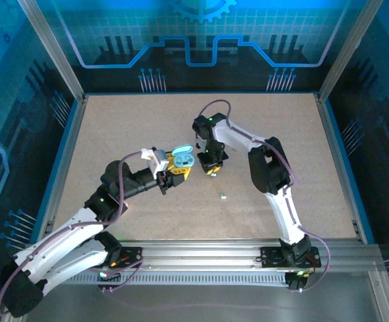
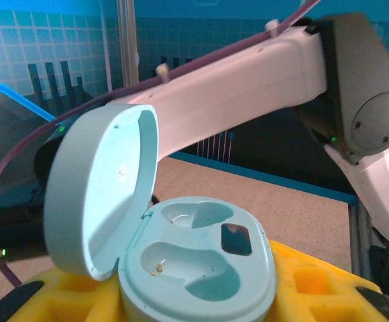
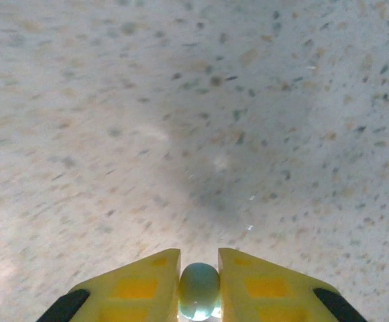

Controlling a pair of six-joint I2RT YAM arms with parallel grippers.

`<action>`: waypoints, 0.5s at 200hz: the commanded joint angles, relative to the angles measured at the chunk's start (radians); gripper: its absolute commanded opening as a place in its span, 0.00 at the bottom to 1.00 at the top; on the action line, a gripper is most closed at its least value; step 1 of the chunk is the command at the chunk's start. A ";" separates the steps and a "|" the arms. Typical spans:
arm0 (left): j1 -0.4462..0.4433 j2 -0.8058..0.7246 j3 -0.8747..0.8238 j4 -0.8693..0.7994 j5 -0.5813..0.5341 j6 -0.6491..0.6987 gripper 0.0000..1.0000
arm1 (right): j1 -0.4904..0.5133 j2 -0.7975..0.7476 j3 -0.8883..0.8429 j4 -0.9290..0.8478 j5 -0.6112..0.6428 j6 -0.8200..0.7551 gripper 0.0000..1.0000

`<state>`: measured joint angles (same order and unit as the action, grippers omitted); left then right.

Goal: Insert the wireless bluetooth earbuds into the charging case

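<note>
Yellow pads (image 3: 141,285) of my right claw (image 3: 199,261) pinch an earbud (image 3: 199,290), bottom centre; my left claw (image 1: 176,169) grips the open case (image 2: 201,268) to receive it.

The top camera looks down from behind the arm bases over the whole speckled beige tabletop (image 1: 114,134). The left wrist camera, very close to an open pale-blue oval plastic case (image 2: 201,268), faces the white right arm (image 2: 248,87) — the top view shares both. The right wrist camera looks closely down at the tabletop.
</note>
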<state>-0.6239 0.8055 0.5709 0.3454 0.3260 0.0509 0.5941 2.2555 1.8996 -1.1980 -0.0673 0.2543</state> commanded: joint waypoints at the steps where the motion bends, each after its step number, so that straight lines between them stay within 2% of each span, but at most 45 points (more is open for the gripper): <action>1: 0.000 -0.001 0.005 0.021 -0.022 -0.005 0.33 | -0.044 -0.129 -0.058 0.073 -0.162 0.026 0.21; 19: 0.001 0.001 0.003 0.020 -0.036 0.002 0.33 | -0.076 -0.204 -0.112 0.123 -0.285 0.021 0.21; 63: 0.022 0.005 -0.011 0.026 -0.064 0.005 0.33 | -0.162 -0.373 -0.249 0.267 -0.685 0.034 0.21; 100: 0.085 0.045 -0.046 0.097 -0.051 -0.036 0.34 | -0.205 -0.459 -0.286 0.352 -0.905 0.077 0.21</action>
<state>-0.5716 0.8268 0.5571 0.3706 0.2836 0.0475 0.4118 1.8637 1.6421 -0.9424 -0.7200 0.2848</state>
